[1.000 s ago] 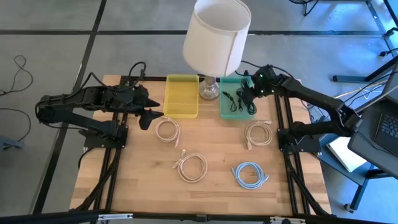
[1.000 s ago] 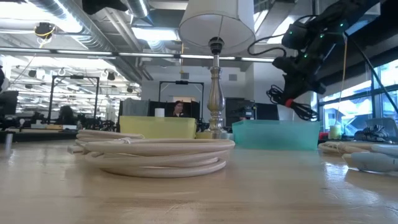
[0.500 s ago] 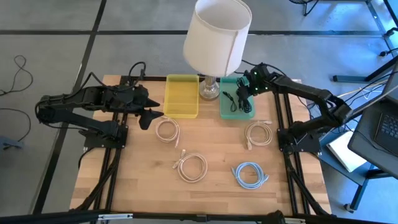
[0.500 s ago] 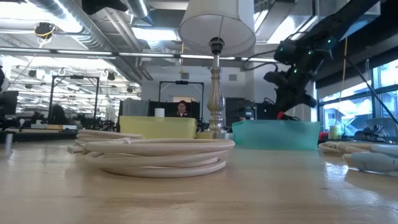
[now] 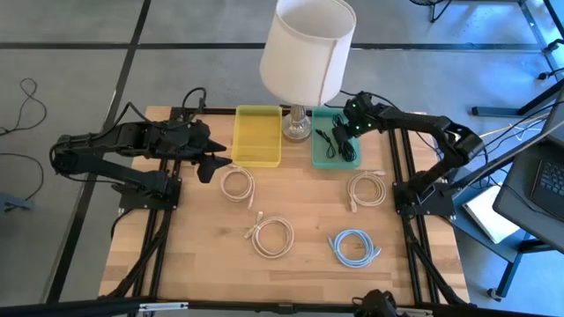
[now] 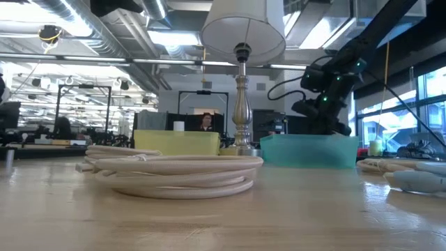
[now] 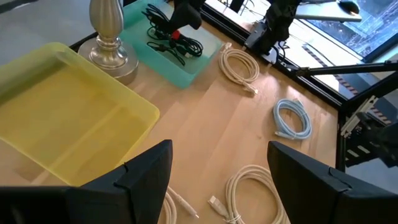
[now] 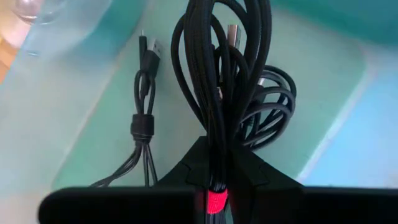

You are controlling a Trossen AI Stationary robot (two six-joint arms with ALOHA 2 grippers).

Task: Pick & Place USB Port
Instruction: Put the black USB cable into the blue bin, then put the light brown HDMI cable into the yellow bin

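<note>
While the left gripper [image 5: 214,164] is kept beside the yellow tray [image 5: 257,136] with its fingers [image 7: 144,177] spread wide and nothing between them, the right gripper [image 5: 349,126] is seen low over the teal tray [image 5: 315,151], its fingers pressed together on a black cable bundle [image 8: 214,93]. By the right wrist view, the bundle is pinched just above its red band [image 8: 214,200], and its loops are hung down into the tray, over another black coil [image 8: 273,115] lying on the tray floor. A smaller tied black cable [image 8: 143,124] is laid flat beside them in the same tray. Whether the held bundle touches the tray floor cannot be told.

Between the two trays a lamp [image 5: 307,53] is stood at the table's far edge. On the bare wood three cream cable coils [image 5: 236,184] [image 5: 272,236] [image 5: 367,188] and one pale blue coil [image 5: 353,246] are spread, well apart from both grippers. A person [image 6: 204,123] is seen in the room beyond the table.
</note>
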